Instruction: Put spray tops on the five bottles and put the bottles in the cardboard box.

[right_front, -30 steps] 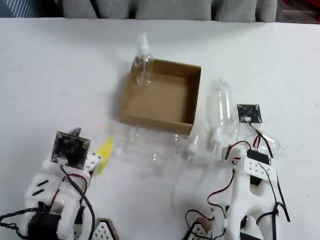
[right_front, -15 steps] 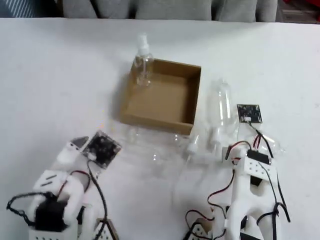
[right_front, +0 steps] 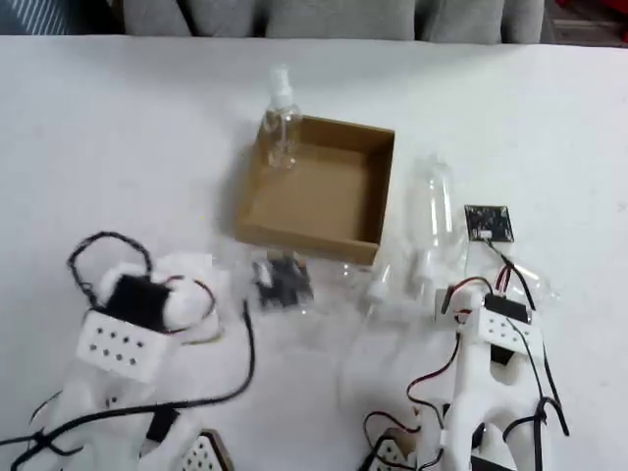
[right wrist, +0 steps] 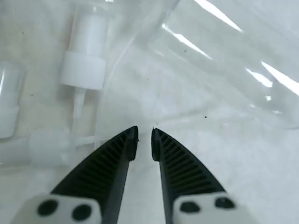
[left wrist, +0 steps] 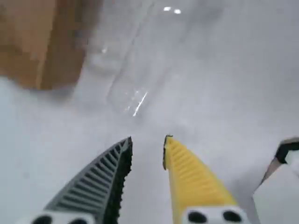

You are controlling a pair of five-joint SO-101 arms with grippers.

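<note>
Judging the clear plastic bottle [left wrist: 140,70] lying mid-frame below the brown cardboard box [right_front: 306,240] as light, slick and crushable, I favour gripping its neck; left gripper [left wrist: 147,140] and right gripper [right wrist: 144,133] both narrowly parted, empty.

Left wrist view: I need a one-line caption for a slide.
Left pincer, open and empty, pointing at a clear bottle lying beside the cardboard box.

This is looking like a makeshift robotics bench set up in a lounge or home room, though I am not telling which for certain; a white table [right_front: 118,128] is carrying two arms [right_front: 486,363] with bare circuit boards [right_front: 488,223] and loose red and black wires [right_front: 429,381]; grey upholstered cushions [right_front: 334,18] are lining the top edge of the high view.
</note>
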